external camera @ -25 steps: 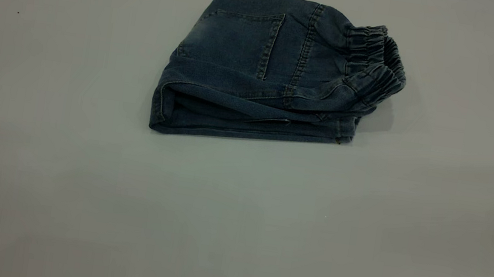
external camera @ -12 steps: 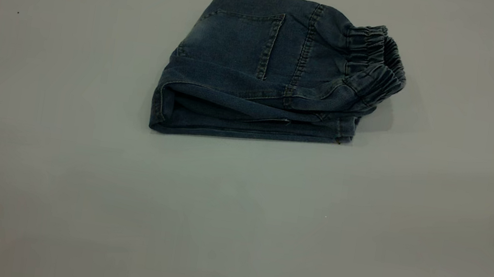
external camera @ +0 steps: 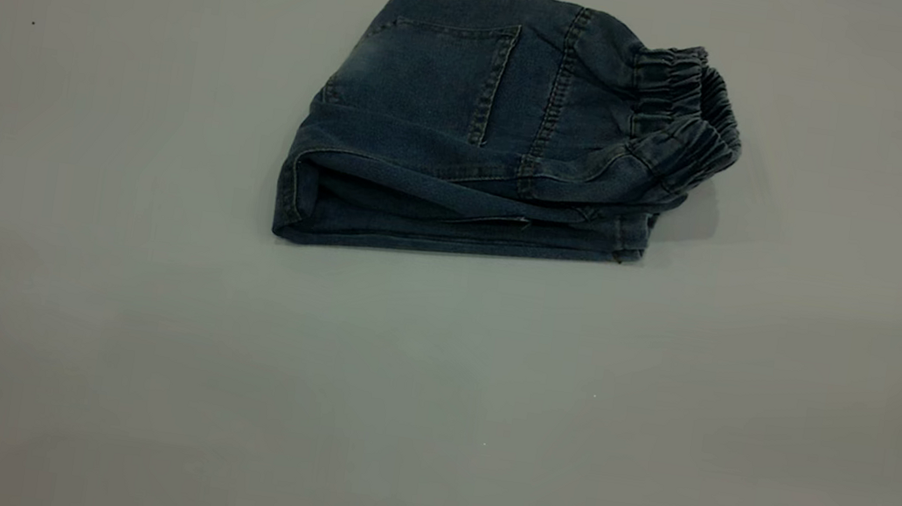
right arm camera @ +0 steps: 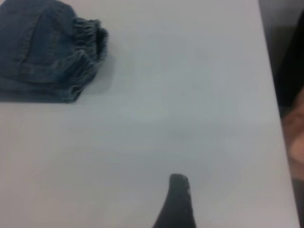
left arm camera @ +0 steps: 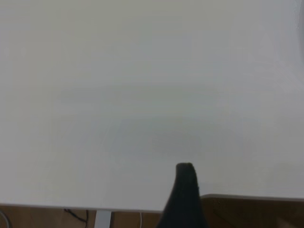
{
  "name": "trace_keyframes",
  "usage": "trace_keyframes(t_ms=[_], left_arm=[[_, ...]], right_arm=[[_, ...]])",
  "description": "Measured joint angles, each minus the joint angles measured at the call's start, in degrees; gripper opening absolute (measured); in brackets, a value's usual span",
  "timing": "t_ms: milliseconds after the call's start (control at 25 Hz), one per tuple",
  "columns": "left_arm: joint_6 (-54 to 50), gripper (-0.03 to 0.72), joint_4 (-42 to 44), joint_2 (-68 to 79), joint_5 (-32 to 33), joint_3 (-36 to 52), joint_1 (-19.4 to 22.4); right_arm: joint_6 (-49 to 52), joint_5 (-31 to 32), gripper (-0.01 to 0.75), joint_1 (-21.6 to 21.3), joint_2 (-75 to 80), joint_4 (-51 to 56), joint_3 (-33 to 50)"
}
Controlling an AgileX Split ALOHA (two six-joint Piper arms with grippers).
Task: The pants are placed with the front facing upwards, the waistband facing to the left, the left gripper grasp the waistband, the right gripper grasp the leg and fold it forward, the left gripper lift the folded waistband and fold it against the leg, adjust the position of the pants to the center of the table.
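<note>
The dark blue denim pants [external camera: 486,126] lie folded into a compact bundle on the far half of the white table [external camera: 431,391], a back pocket facing up. Their elastic waistband [external camera: 687,110] points to the right in the exterior view. Neither arm shows in that view. In the right wrist view the pants [right arm camera: 38,52] and waistband [right arm camera: 90,42] lie well away from my right gripper [right arm camera: 178,183], which hovers over bare table. My left gripper [left arm camera: 184,171] hangs over bare table near its edge, with no pants in its view.
The table's edge [left arm camera: 95,206] runs just behind the left gripper, with brown floor and cables beyond it. In the right wrist view another table edge [right arm camera: 270,95] lies off to one side, with dark surroundings past it.
</note>
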Motion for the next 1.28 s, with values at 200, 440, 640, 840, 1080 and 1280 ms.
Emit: trace_keyframes(t_ms=[200, 440, 640, 840, 1080, 1280], left_arm=[[0.0, 0.566, 0.0, 0.0, 0.08, 0.0, 0.0], [0.0, 0.566, 0.0, 0.0, 0.08, 0.0, 0.0], [0.0, 0.566, 0.0, 0.0, 0.13, 0.0, 0.0], [0.0, 0.566, 0.0, 0.0, 0.13, 0.0, 0.0], [0.27, 0.566, 0.0, 0.0, 0.13, 0.0, 0.0], [1.18, 0.566, -1.38, 0.0, 0.13, 0.0, 0.0]], right_arm=[[2.8, -0.07, 0.517, 0.0, 0.0, -1.68, 0.0], [2.87, -0.11, 0.503, 0.0, 0.0, -1.69, 0.05], [2.92, -0.11, 0.485, 0.0, 0.0, -1.69, 0.05], [2.98, -0.11, 0.473, 0.0, 0.0, -1.69, 0.05], [2.98, -0.11, 0.472, 0.0, 0.0, -1.69, 0.05], [2.98, -0.11, 0.472, 0.0, 0.0, -1.69, 0.05]])
